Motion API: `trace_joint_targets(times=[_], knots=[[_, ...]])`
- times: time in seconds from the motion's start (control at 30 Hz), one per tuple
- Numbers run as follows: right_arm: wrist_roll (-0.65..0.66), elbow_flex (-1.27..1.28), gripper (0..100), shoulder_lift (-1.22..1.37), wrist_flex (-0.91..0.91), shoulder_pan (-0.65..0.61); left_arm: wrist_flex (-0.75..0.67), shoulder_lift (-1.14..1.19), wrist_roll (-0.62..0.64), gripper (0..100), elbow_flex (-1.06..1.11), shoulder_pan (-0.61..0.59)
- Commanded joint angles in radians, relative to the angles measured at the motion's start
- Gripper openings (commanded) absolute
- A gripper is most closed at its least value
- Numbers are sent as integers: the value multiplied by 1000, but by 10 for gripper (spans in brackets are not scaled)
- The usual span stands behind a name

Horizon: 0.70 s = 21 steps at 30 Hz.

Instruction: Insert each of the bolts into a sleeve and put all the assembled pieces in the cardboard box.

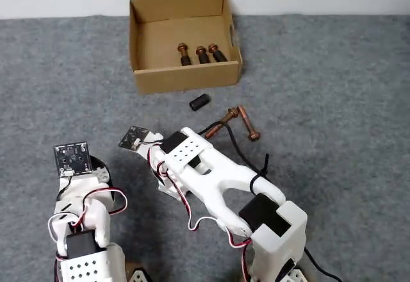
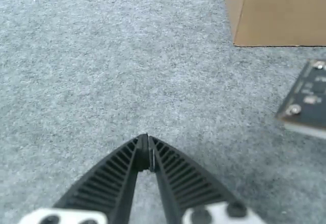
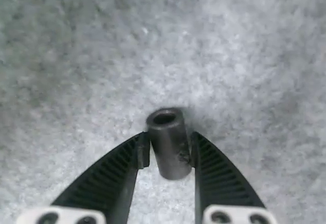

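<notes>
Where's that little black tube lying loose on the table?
High view: the loose sleeve lies just in front of the cardboard box, two bare bolts close on its right.

Legible text: none.
Cardboard box (image 1: 186, 77), 12 o'clock: no print readable.
Circuit board (image 1: 72, 158), 8 o'clock: markings too small to read.

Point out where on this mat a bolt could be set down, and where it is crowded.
Free: the mat right of the cardboard box and two bolts; the mat left of the box; the box's left floor. Crowded: before the box, where the loose sleeve, bolts and right arm meet.
</notes>
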Motion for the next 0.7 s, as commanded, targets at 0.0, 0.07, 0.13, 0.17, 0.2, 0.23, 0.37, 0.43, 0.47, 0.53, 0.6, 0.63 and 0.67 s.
trace_joint_targets(times=[0.0,0.07,0.13,0.17,0.2,0.23,0.37,0.43,0.47,0.53,0.6,0.63,0.67], knots=[[0,0,117,-4,35,27,-26,-2,-12,6,-7,-5],[0,-2,108,-2,24,33,-26,-2,-12,6,-7,-3],[0,-3,58,1,10,35,-26,-2,-11,6,-7,-3],[0,0,20,1,1,35,-26,-2,-11,6,-7,-2],[0,0,2,1,-2,33,-25,-2,-11,6,-7,6],[0,0,16,1,-2,35,-23,-2,-11,6,-7,15],[-52,-9,9,-22,13,42,-23,0,-11,6,-7,21],[-109,-14,9,-62,48,50,-23,0,-11,6,-7,21],[-135,-14,9,-87,64,53,-23,0,-11,6,-7,21],[-180,-11,9,-151,108,70,-23,0,-11,6,-7,21],[-233,-9,9,-226,154,90,-23,0,-11,6,-7,23],[-262,-9,9,-269,174,104,-23,0,-12,6,-7,23],[-287,-8,9,-309,193,116,-23,0,-14,6,-7,26]])
